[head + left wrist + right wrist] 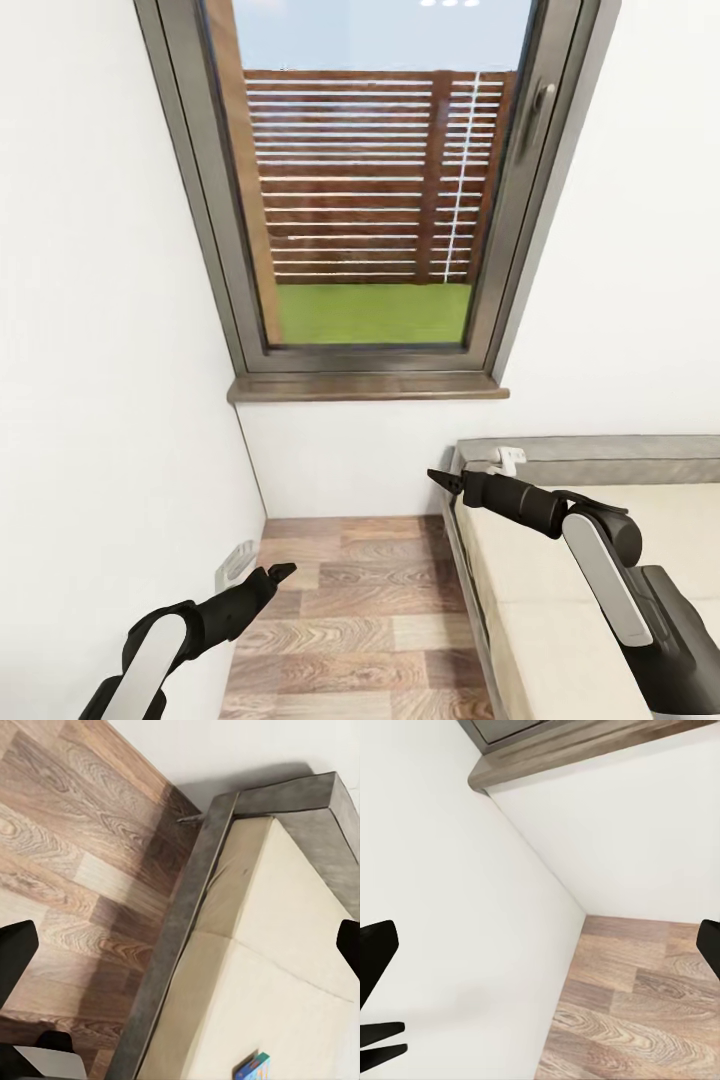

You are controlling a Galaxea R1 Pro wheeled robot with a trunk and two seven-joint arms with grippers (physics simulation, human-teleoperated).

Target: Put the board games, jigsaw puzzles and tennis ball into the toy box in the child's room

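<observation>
A: Facing the window (365, 200) in a corner of the room, bed (600, 560) on the robot's right. Left end effector (272, 574) sits over the plank floor (360, 620), right end effector (445, 481) at the bed's far corner. Both carry nothing.

B: Jaw state?

A: Wrist views show the fingers spread at the frame edges, so I read both as released.

B: Progress?

A: Can't confirm anything as done from here. One board game (253, 1067), blue, lies on the mattress near the bed's side rail, in the left wrist view. Toy box and desk aren't visible, so I'd judge this as early, approaching the bed.

B: Clearance?

A: Tight. Floor strip runs between the left wall (110, 400) and the grey bed frame (176, 937). Wall is near the left arm. Watch the rail when reaching in.
</observation>
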